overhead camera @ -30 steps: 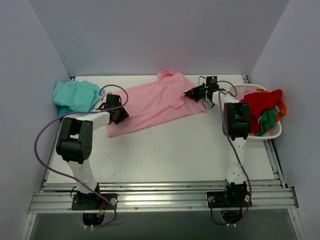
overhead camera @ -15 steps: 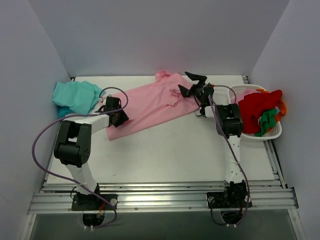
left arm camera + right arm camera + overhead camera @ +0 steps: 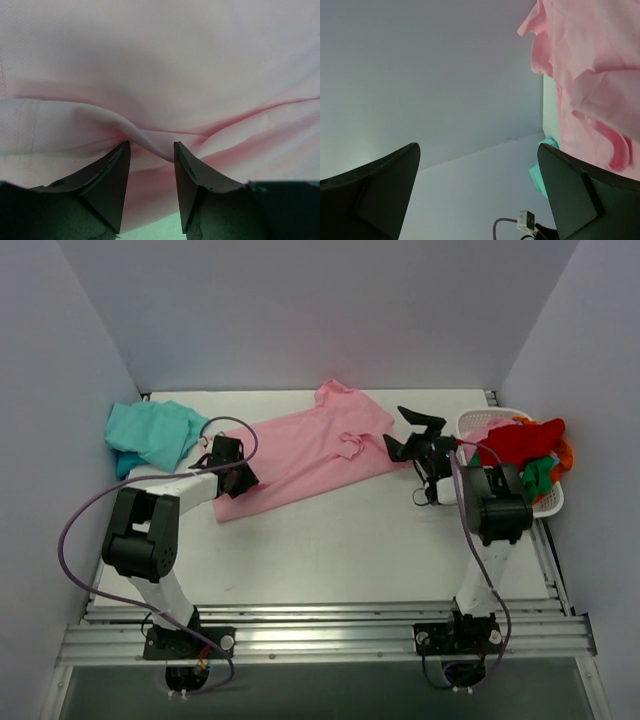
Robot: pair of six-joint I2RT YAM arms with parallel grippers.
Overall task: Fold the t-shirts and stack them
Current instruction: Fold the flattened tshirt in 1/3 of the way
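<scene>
I take the pink t-shirt (image 3: 300,445) as my marker and go from its left side to its right.

Off its left end lies the teal t-shirt (image 3: 150,435), bunched in a soft heap. It is just beside the pink one. I cannot tell if the two touch.

On the pink t-shirt's left end sits the left claw (image 3: 150,147). Its two fingers are part open around a small ridge of pink cloth. Creases run into the gap between them, but I think the cloth is not held.

The pink t-shirt itself lies spread out and slanted on the table (image 3: 330,540), mostly flat. There is a small crumpled bit near its right end.

Just past that right end hangs the right claw (image 3: 410,433). Its fingers are wide apart and there is nothing in them. It does not touch the cloth.

Further right of the pink t-shirt stands the basket (image 3: 545,505), with red, green and orange clothes in it.

I think this t-shirt is light, soft and floppy. It will sag and bunch if I lift it from the middle. It may slide on the smooth table when I pull. So I would grab it at the edges and corners, one claw at each end. A small pinch of cloth should be enough.
</scene>
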